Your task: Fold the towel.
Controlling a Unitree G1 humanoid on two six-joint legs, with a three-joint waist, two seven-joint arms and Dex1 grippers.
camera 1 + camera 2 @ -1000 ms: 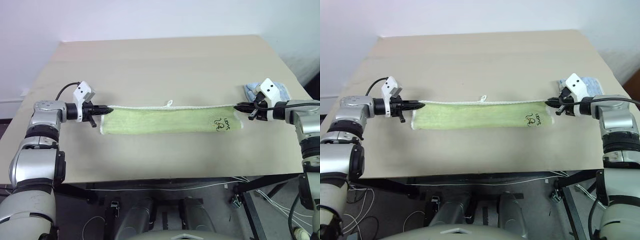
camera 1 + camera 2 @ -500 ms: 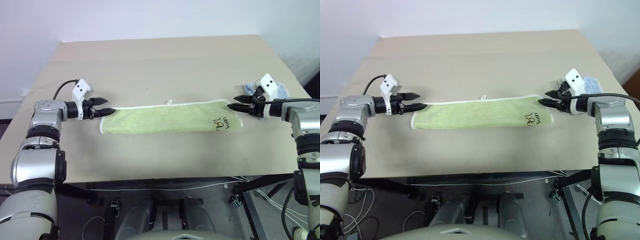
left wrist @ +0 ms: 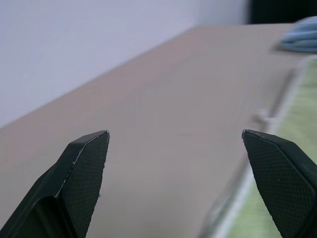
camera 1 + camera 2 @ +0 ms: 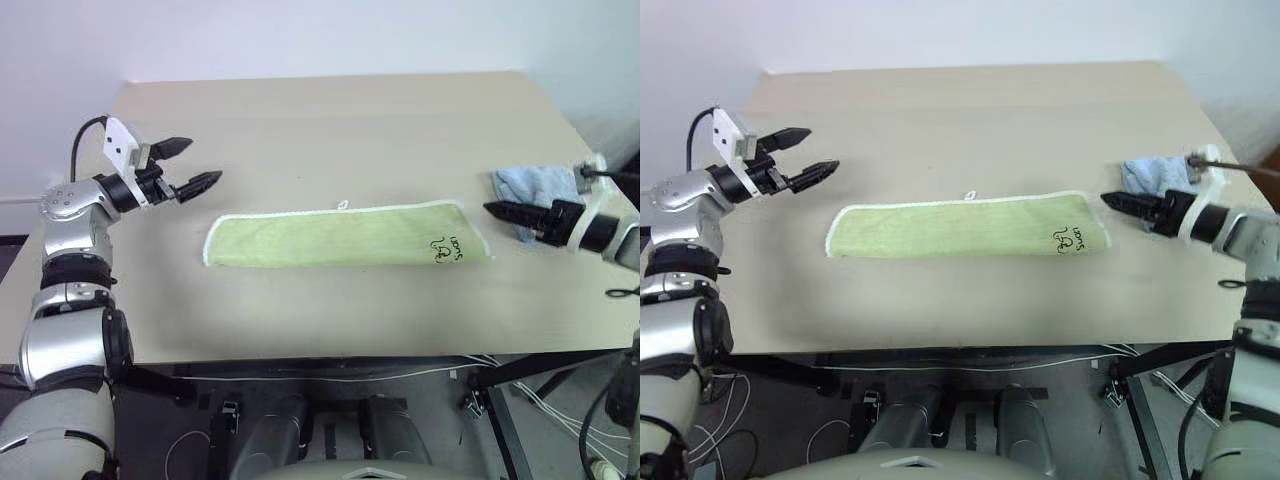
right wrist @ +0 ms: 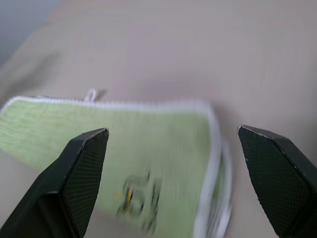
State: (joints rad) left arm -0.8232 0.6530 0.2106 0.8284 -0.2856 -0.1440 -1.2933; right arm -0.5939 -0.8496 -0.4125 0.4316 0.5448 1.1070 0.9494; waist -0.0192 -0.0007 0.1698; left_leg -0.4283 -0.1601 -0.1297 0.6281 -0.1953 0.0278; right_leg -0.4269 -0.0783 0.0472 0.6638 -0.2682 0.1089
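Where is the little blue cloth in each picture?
Left eye view: the blue cloth lies at the table's right edge, behind the right hand.
Right eye view: same spot, near the right edge.
Left wrist view: a blue patch far off.
Right wrist view: I can't find it.
Shared landmark: the towel, just left of the cloth.

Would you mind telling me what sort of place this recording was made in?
Probably a lab or test room: a plain beige table against a bare white wall, with loose cables on the floor beneath.
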